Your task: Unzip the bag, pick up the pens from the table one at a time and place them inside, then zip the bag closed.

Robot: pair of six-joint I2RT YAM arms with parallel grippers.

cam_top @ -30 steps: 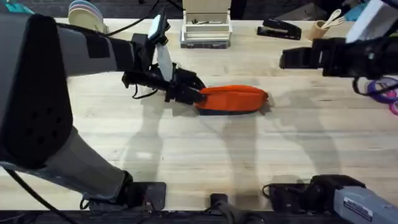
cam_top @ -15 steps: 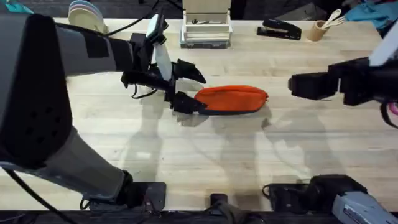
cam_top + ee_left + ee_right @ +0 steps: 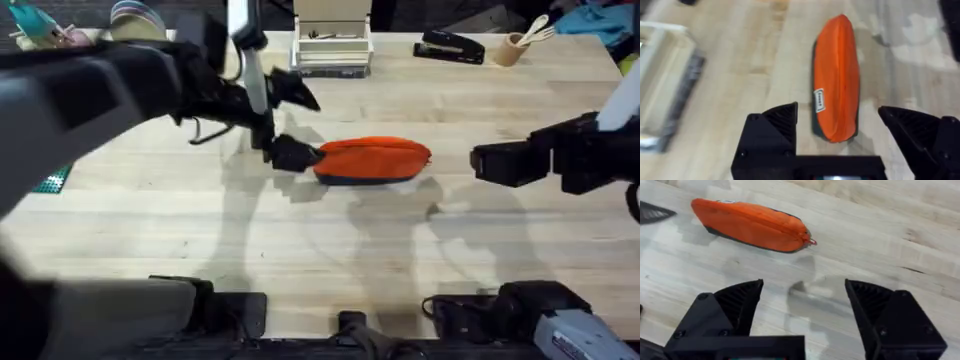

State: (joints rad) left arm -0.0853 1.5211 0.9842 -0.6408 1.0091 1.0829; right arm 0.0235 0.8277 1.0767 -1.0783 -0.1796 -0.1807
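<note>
- The bag [image 3: 372, 160] lies flat on the table [image 3: 300, 250], and it looks zipped shut.
- Its little red zipper pull [image 3: 811, 241] sticks out at the end that faces my right fingers.
- A small white tag [image 3: 819, 100] sits on its side, just above the dark strip along its bottom.
- My left fingers [image 3: 288, 124] are spread wide, raised above and back from the near end of the bag.
- From my left wrist, the bag [image 3: 837, 80] runs straight out ahead, seeming to start in the gap between my two left fingers [image 3: 775, 125].
- Both left fingers are up clear of the end of the bag.
- My right fingers [image 3: 802, 305] are spread wide too, and they hold nothing.
- They hang well apart from the bag [image 3: 750, 224], out past the end with the pull.
- Far beyond my fingers, at the back of the table, stand a white tray [image 3: 331, 48], a black stapler [image 3: 449, 46] and a cup of wooden spoons [image 3: 515, 45].
</note>
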